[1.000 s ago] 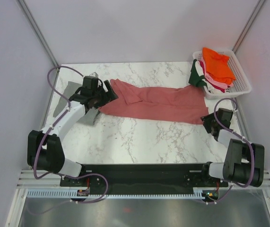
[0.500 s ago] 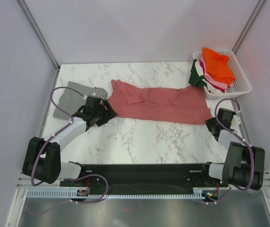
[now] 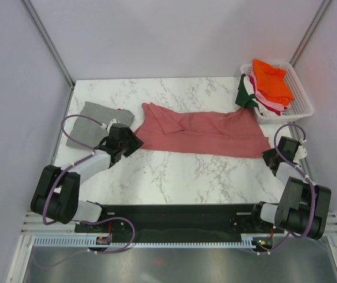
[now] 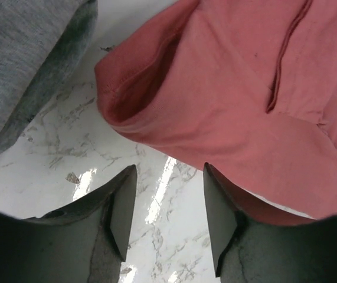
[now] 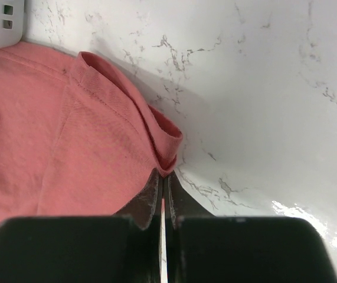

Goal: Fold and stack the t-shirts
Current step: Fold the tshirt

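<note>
Top external: left hand [image 3: 131, 143], half-open and empty, has reached the salmon-pink t-shirt [image 3: 203, 131] at its left corner on the worktop [image 3: 186, 171], while right hand [image 3: 271, 155] has clamped the right corner, so folding looks ready.

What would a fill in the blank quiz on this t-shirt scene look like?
The right gripper is ___ on a hem of the salmon-pink t-shirt.
The left gripper is ___, holding nothing.
The grey t-shirt lies ___ of the salmon-pink one.
The top t-shirt in the white basket is ___.
Missing: shut; open; left; orange.
</note>
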`<state>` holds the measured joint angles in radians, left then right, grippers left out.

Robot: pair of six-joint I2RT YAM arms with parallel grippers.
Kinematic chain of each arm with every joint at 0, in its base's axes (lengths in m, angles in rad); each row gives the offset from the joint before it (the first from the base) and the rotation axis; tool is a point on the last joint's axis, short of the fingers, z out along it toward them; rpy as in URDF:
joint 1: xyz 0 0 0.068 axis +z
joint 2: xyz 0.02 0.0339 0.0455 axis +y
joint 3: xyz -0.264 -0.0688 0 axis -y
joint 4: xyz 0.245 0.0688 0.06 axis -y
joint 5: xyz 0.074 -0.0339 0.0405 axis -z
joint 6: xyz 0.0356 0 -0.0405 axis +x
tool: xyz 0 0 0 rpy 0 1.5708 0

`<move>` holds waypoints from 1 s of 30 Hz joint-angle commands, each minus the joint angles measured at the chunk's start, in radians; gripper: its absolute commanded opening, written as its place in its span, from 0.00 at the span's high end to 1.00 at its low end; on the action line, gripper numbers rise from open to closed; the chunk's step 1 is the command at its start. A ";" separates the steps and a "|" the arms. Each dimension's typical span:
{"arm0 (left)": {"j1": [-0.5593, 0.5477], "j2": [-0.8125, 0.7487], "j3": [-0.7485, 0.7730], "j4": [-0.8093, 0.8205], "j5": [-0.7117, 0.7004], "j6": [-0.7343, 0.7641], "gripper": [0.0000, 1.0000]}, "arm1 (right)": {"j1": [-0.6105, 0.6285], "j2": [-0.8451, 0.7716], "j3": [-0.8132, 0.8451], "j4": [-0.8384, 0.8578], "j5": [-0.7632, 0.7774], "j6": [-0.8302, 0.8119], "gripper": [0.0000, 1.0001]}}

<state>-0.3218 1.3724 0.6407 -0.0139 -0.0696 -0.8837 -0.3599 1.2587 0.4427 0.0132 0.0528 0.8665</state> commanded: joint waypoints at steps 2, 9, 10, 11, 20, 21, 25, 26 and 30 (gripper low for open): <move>-0.008 0.063 0.022 0.084 -0.079 -0.034 0.46 | -0.017 0.019 0.004 0.028 -0.031 -0.018 1.00; -0.008 0.105 0.025 0.084 -0.122 -0.020 0.44 | -0.019 0.019 -0.002 0.045 -0.051 -0.020 1.00; -0.010 0.117 0.030 0.084 -0.127 -0.018 0.44 | -0.020 0.019 -0.002 0.045 -0.050 -0.018 1.00; -0.010 0.143 0.037 0.086 -0.130 -0.018 0.44 | -0.021 0.019 -0.002 0.047 -0.051 -0.020 1.00; -0.006 0.252 0.120 0.085 -0.176 0.000 0.51 | -0.024 0.018 -0.010 0.050 -0.051 -0.023 1.00; -0.003 0.269 0.132 0.084 -0.171 0.002 0.54 | -0.024 0.016 -0.009 0.050 -0.079 -0.023 1.00; 0.012 0.301 0.172 0.063 -0.130 0.014 0.98 | -0.024 -0.002 -0.006 0.041 -0.082 -0.032 1.00; 0.010 0.301 0.183 0.048 -0.127 0.017 0.98 | -0.024 -0.011 -0.002 0.036 -0.087 -0.035 1.00; 0.012 0.271 0.212 -0.024 -0.139 0.020 0.98 | -0.024 -0.016 0.025 0.001 -0.134 -0.050 1.00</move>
<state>-0.3153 1.6619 0.8082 0.0219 -0.1806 -0.8822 -0.3779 1.2633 0.4385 0.0345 -0.0380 0.8425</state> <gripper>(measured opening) 0.053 0.010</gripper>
